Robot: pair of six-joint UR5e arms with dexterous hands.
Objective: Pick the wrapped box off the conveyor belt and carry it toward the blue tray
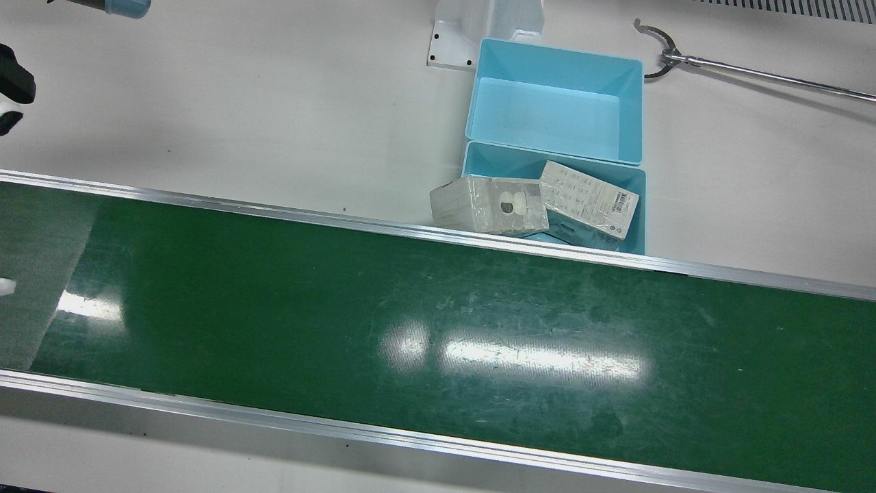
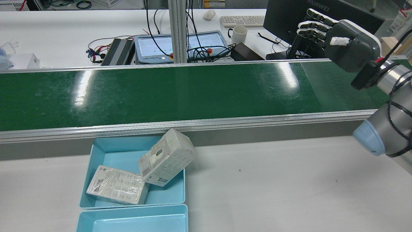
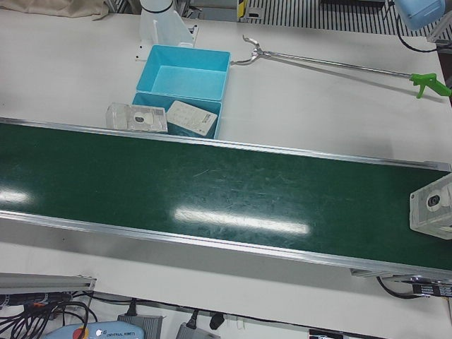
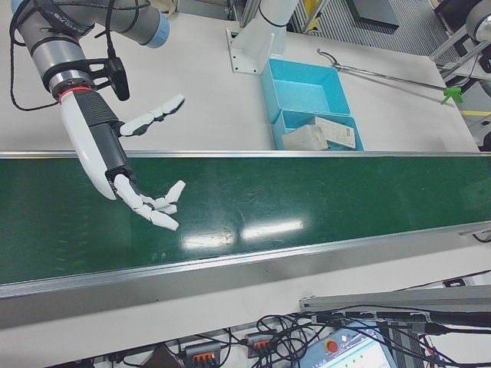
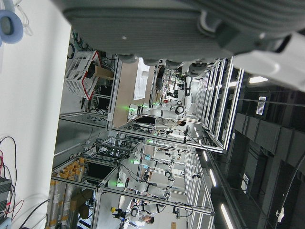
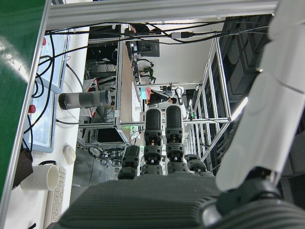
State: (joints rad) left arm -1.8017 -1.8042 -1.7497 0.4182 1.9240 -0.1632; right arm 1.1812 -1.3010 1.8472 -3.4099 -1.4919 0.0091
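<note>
Right-front view shows your right hand spread wide over the conveyor belt, holding nothing; your left hand is too close to its camera to judge. A wrapped box rides the belt's far end; two more sit at the blue tray, and a monitor behind reads HUAWEI

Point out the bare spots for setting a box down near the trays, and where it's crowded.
Free: the far blue tray, empty, and the white table beside the trays. Crowded: the near blue tray, with one wrapped box flat inside and another tilted over its rim.
</note>
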